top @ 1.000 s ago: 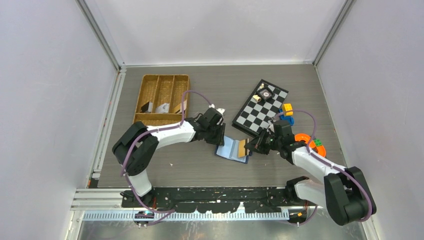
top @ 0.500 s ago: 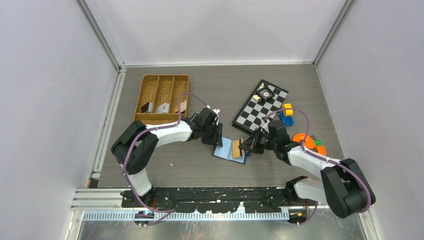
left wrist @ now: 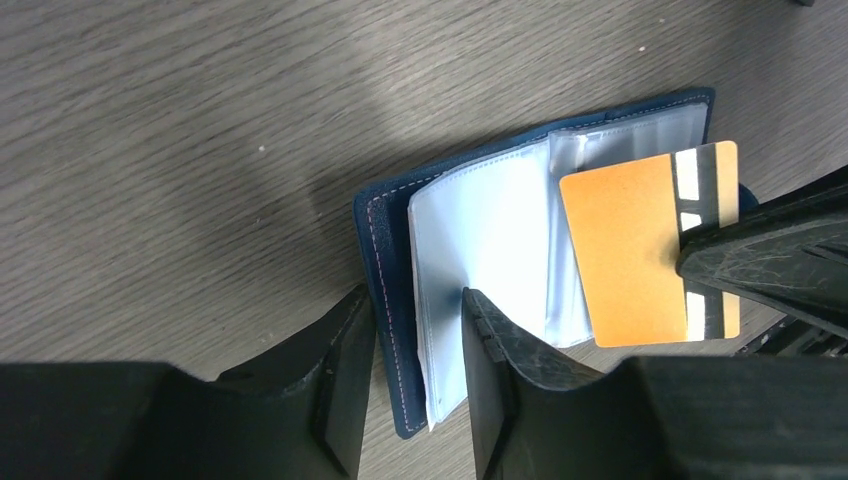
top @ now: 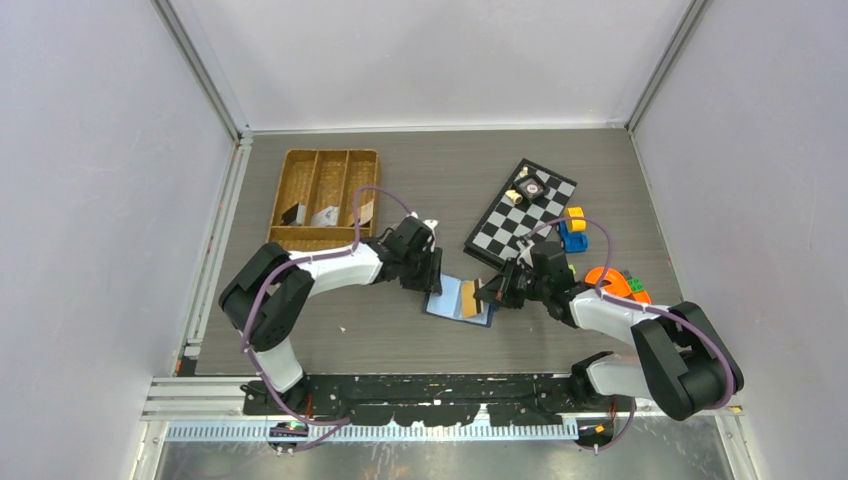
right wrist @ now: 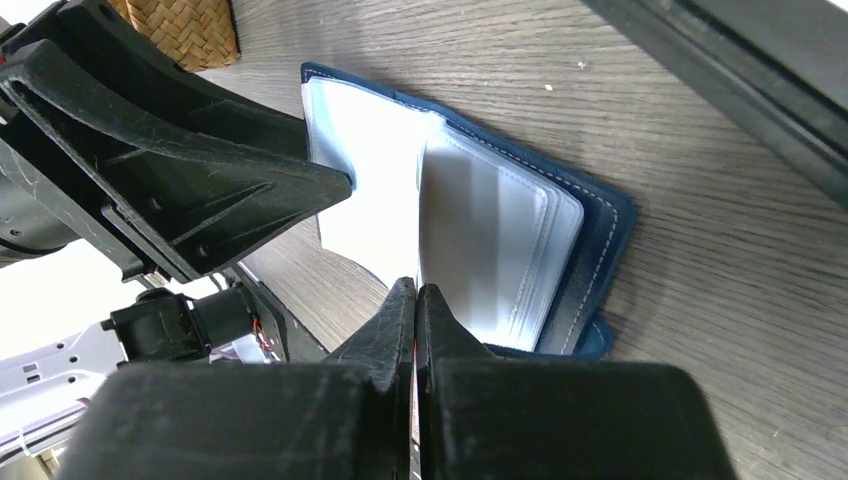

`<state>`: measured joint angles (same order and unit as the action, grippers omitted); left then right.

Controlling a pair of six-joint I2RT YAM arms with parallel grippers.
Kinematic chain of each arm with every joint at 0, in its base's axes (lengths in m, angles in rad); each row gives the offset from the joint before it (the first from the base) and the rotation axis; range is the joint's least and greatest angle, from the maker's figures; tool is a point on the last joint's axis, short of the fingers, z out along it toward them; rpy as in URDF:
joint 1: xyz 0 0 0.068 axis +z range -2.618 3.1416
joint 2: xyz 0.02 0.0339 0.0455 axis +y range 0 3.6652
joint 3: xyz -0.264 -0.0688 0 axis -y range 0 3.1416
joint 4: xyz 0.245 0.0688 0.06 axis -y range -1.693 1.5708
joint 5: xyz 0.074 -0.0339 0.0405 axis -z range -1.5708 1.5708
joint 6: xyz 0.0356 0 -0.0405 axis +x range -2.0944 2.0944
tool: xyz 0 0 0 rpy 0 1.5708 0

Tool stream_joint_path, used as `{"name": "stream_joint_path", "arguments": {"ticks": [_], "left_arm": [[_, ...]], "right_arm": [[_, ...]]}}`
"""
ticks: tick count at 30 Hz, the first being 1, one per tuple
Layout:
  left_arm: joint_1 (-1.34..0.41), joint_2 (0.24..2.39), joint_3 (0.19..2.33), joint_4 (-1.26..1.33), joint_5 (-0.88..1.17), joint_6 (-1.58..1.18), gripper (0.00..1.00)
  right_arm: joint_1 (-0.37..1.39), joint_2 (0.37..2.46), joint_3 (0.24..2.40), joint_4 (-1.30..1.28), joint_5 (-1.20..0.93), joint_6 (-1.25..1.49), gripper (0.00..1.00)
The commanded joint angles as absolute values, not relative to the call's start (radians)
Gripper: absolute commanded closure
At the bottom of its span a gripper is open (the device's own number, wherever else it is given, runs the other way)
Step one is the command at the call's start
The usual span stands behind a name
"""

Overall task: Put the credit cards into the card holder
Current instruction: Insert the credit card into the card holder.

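The card holder (top: 449,296) lies open on the table, a navy cover (left wrist: 384,250) with light blue and clear pockets (right wrist: 500,250). My left gripper (top: 435,278) stands open astride its left edge (left wrist: 415,310). One finger (left wrist: 490,350) rests on the inner page. The other finger (left wrist: 345,360) is just outside the cover. My right gripper (top: 491,293) is shut on an orange-tan credit card (left wrist: 635,250) with a dark stripe. That card reaches over the clear pockets. In the right wrist view it shows edge-on between the jaws (right wrist: 415,285). Whether it sits inside a pocket I cannot tell.
A brown wicker tray (top: 325,160) with small items stands at the back left, its corner showing (right wrist: 190,25). A checkerboard (top: 515,222) with pieces lies at the back right. A blue and yellow toy (top: 573,230) and an orange disc with green blocks (top: 620,285) lie beside the right arm.
My right gripper has carried the orange card leftward over the holder's pockets. The left gripper has shifted slightly left and its jaws stand a little wider.
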<state>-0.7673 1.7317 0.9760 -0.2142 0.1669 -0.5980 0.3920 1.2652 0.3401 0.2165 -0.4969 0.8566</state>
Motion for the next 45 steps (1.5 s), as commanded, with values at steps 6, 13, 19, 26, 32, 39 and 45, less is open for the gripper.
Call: {"name": "stream_joint_path", "arguments": {"ticks": [6, 13, 19, 26, 32, 39, 45], "left_arm": [[-0.762, 1.667, 0.948, -0.249, 0.112, -0.583, 0.64], [-0.763, 1.653, 0.953, -0.27, 0.104, -0.579, 0.5], [-0.761, 1.63, 0.953, -0.304, 0.078, -0.56, 0.5], [-0.761, 1.614, 0.946, -0.303, 0.073, -0.564, 0.57], [-0.761, 1.629, 0.946, -0.293, 0.094, -0.566, 0.69], [-0.761, 1.638, 0.946, -0.294, 0.102, -0.565, 0.81], [-0.761, 1.645, 0.946, -0.3, 0.104, -0.566, 0.85]], "right_arm": [[0.411, 1.275, 0.343, 0.277, -0.5, 0.846, 1.0], [0.429, 1.274, 0.345, 0.29, -0.504, 0.846, 1.0], [0.439, 1.267, 0.353, 0.279, -0.498, 0.844, 1.0], [0.456, 1.27, 0.364, 0.279, -0.49, 0.841, 1.0], [0.468, 1.28, 0.367, 0.291, -0.489, 0.843, 1.0], [0.472, 1.29, 0.37, 0.319, -0.489, 0.854, 1.0], [0.473, 1.306, 0.368, 0.332, -0.475, 0.856, 1.0]]}}
